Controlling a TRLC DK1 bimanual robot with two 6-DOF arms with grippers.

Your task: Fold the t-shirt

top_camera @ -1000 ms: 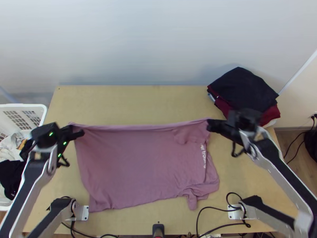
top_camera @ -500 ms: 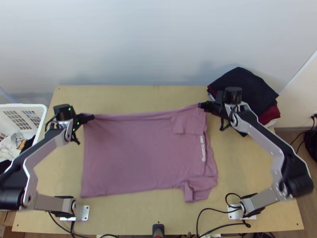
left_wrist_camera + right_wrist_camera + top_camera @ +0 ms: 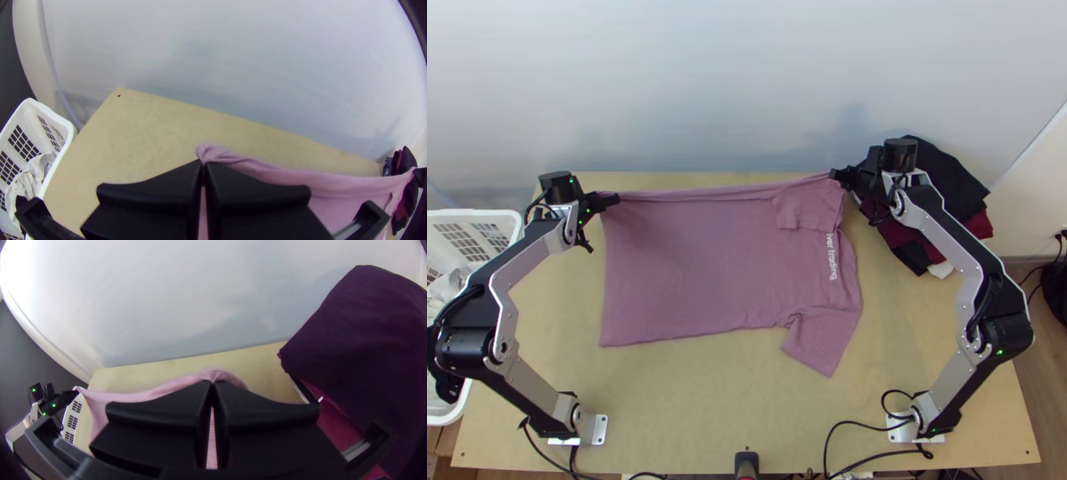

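Tabletop [image 3: 707,408] under t-shirt [image 3: 723,264], body spread fairly flat, long axis running side to side between arms. Far long edge drawn nearly straight between hands; loose near edge lies toward arm bases. Left hand [image 3: 617,198] narrow, pinching far corner at hem end; right hand [image 3: 834,174] narrow, pinching far edge at shoulder end. Near sleeve [image 3: 822,340] angles toward bases. Lengthwise fold likely next: held edge over loose near edge, both hands level.

My two arms [image 3: 955,374] have silver-grey links [image 3: 529,264] and chunky, rounded black joints [image 3: 1007,334]. Thin black cables [image 3: 459,302] loop beside them, small green lights [image 3: 588,210] glow, and my fingers [image 3: 164,418] are wide, flat and black.
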